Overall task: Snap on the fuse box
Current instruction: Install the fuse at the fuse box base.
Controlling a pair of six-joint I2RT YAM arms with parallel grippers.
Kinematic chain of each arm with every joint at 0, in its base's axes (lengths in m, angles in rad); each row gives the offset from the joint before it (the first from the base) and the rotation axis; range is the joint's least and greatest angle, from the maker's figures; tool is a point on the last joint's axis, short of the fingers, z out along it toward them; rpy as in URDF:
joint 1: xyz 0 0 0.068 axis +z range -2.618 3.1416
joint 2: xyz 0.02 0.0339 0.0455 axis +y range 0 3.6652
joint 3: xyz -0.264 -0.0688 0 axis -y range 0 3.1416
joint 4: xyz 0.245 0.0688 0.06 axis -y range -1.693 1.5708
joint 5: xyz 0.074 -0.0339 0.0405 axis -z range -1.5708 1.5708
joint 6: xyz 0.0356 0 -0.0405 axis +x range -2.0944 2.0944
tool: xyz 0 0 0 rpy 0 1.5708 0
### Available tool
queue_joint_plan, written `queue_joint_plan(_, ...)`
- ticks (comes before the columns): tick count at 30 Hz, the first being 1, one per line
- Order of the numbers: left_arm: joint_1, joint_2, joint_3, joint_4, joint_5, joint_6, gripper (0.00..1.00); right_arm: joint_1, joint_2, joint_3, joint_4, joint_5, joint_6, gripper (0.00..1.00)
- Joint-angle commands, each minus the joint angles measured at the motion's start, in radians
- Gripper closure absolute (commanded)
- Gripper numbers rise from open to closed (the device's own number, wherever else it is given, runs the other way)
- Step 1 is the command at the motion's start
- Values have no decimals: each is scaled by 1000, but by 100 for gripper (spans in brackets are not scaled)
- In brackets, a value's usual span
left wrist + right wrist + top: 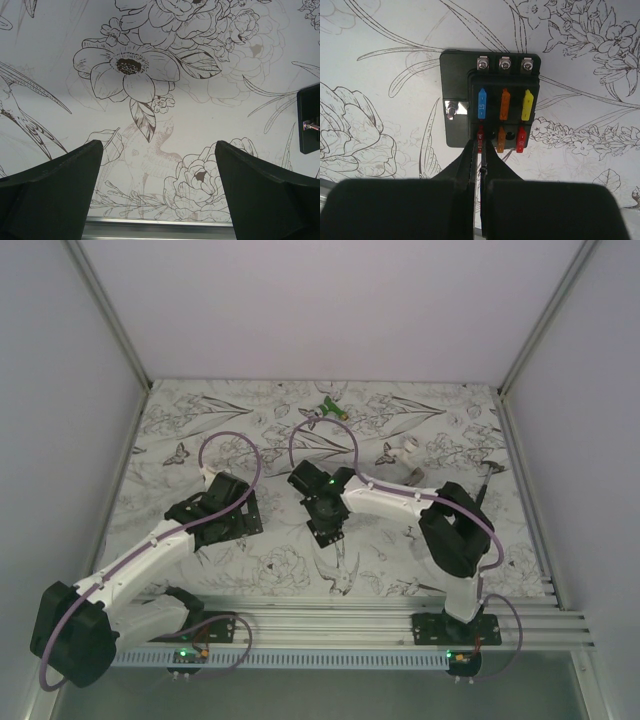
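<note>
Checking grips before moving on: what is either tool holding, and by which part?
The right tool appears to pinch the small red plastic fuse by its near end, in the black rectangular plastic fuse box. The open left tool holds nothing.

The left arm (140, 555) rises from its shoulder at the near left and slants forward and to the right, wrist tipped downward. Its jaws stand wide apart, the two fingers (50, 195) at opposite sides of the wrist view. The right arm (390, 498) doubles back at the elbow and stretches leftward to the middle, wrist pointing down, jaws pressed together at the tips.
</note>
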Motion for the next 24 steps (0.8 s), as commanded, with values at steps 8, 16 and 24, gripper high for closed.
queue_joint_plan(8,7,10,-2,-35,3,-9,0,11,-45,-172,130,19,-26,100)
queue_joint_plan(16,8,10,-2,-35,5,-8,0,-5,-45,-251,150,-8,-110,100)
queue_joint_plan(24,6,7,-2,-35,6,-7,0,-65,-37,-195,88,-132,-203,100)
